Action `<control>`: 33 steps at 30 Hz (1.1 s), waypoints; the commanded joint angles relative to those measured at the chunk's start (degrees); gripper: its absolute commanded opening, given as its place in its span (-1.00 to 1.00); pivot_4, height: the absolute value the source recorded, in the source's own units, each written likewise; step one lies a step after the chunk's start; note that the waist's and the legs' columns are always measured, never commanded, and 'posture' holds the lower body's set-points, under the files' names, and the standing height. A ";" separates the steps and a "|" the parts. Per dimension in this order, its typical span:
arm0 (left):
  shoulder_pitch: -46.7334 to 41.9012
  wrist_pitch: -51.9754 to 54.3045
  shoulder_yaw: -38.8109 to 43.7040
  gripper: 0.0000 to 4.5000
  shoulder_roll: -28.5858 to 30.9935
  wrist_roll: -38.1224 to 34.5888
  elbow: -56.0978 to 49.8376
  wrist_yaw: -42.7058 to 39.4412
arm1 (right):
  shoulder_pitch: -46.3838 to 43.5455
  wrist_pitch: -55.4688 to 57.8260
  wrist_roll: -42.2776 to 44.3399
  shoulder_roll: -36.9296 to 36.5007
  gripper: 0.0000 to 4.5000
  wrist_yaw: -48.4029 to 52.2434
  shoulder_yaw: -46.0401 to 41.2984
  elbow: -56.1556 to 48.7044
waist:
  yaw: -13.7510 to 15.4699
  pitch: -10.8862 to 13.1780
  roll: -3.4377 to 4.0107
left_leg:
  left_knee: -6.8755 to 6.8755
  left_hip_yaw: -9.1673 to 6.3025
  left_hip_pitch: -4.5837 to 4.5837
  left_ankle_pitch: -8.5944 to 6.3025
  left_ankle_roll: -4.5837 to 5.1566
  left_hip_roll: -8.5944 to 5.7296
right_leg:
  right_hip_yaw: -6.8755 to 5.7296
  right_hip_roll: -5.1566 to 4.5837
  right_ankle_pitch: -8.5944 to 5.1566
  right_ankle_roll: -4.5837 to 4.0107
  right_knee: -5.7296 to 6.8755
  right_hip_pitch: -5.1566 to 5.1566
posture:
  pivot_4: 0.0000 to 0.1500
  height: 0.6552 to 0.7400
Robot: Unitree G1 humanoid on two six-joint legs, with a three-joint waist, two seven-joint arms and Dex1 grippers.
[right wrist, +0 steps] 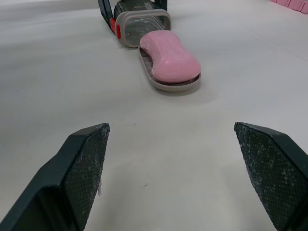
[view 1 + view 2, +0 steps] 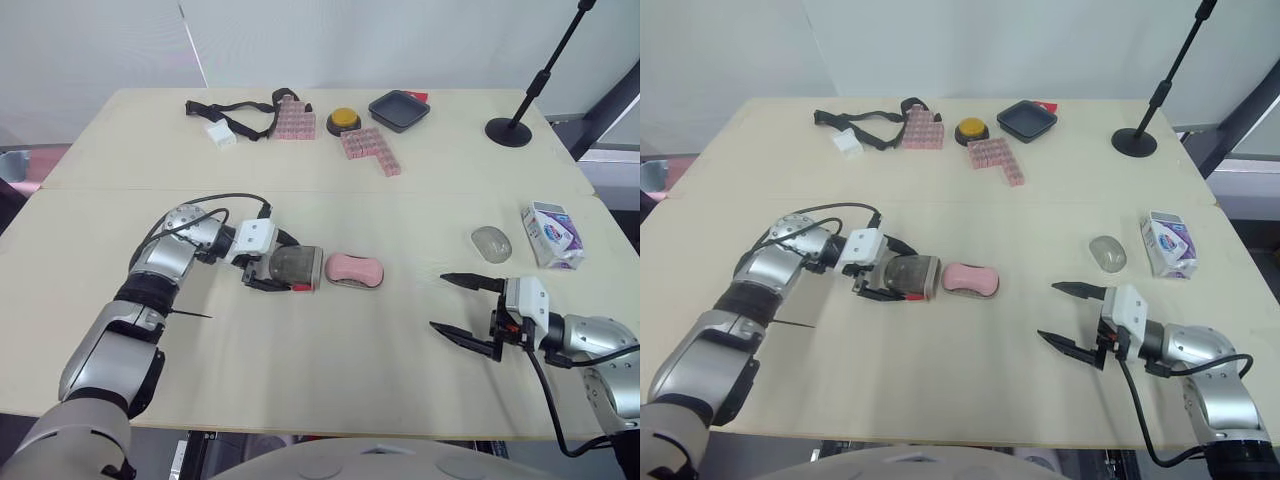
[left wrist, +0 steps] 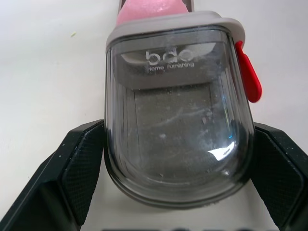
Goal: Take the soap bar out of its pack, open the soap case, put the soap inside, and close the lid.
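Observation:
A pink soap bar (image 2: 355, 268) lies on the grey case base (image 1: 169, 85) in the middle of the table. The clear grey lid (image 2: 295, 267) with its red latch (image 3: 249, 72) stands on edge at the base's left end. My left gripper (image 2: 290, 268) is shut on the lid, one finger (image 3: 72, 168) on each side. Well to the right of the soap, near the front edge, my right gripper (image 2: 438, 300) stands open and holds nothing. The white and purple soap pack (image 2: 552, 235) lies at the right edge of the table. Just left of it lies a small clear oval piece (image 2: 491, 242).
Along the back of the table lie a black strap (image 2: 240, 108), a small white box (image 2: 221, 133), two pink block clusters (image 2: 370, 148), a yellow button (image 2: 344, 120) and a dark tray (image 2: 398, 109). A stand's round black base (image 2: 508, 131) sits at the back right.

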 commanded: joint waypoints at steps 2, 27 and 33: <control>-0.63 -0.94 0.74 0.89 -0.09 -0.43 -0.26 0.11 | 1.13 -1.14 0.95 -0.39 0.99 0.39 -0.58 -0.22 | 0.01 0.00 0.00 | 0.00 0.00 -0.01 0.00 0.00 0.00 | -0.01 0.00 0.00 0.00 0.00 0.00 | 1.00 1.00; 5.96 2.55 2.34 0.54 3.16 -3.56 -10.39 1.18 | -28.52 31.55 -9.24 -6.90 1.00 -6.38 19.70 -14.08 | -0.42 0.02 0.01 | -0.05 0.00 0.06 0.01 -0.01 0.03 | -0.02 0.02 0.00 0.00 0.04 -0.01 | 1.00 1.00; 6.38 2.39 2.05 0.54 2.94 -3.16 -10.60 1.69 | -38.28 42.88 -11.37 -3.22 1.00 -8.11 27.57 -13.86 | 0.22 0.02 0.01 | -0.08 0.00 -0.12 0.02 -0.01 0.02 | -0.10 0.00 0.00 0.00 0.10 -0.06 | 1.00 1.00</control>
